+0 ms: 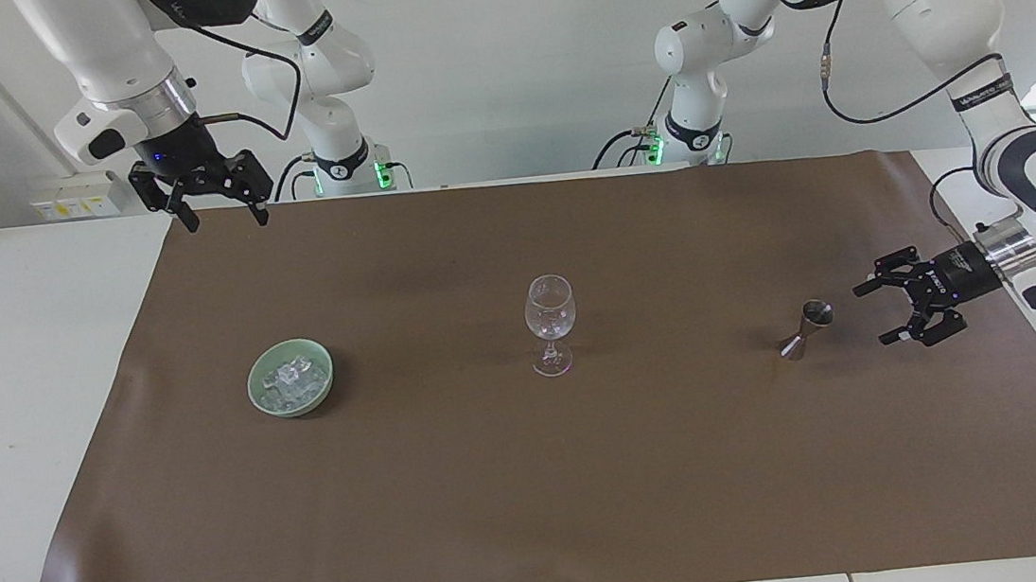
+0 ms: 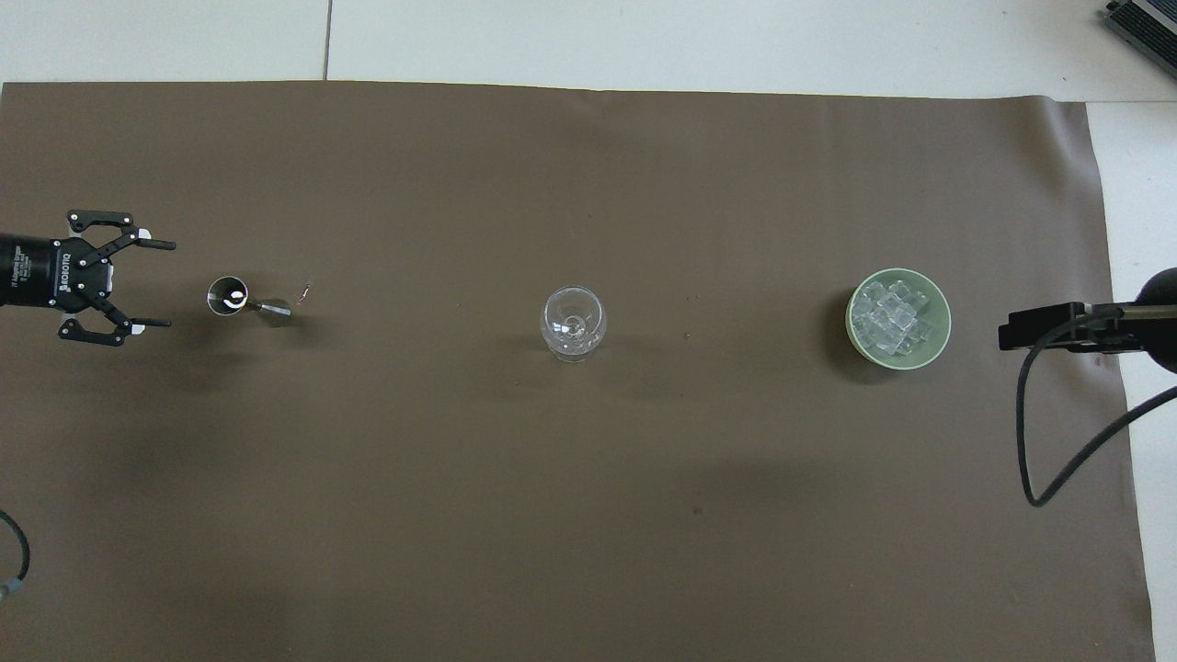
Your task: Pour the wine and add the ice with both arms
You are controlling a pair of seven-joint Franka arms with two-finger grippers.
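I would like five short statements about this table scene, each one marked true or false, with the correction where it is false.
1. The ice lies in the green bowl. True.
2. The wine glass lies on its side. False: it stands upright on the brown mat, between the bowl and the metal jigger.
3. The left gripper holds the jigger. False: it is open beside the jigger, not touching it.
4. The right gripper is open and raised, near the mat's edge at the robots' end. True.
5. The wine glass contains ice. False: no ice shows in it.
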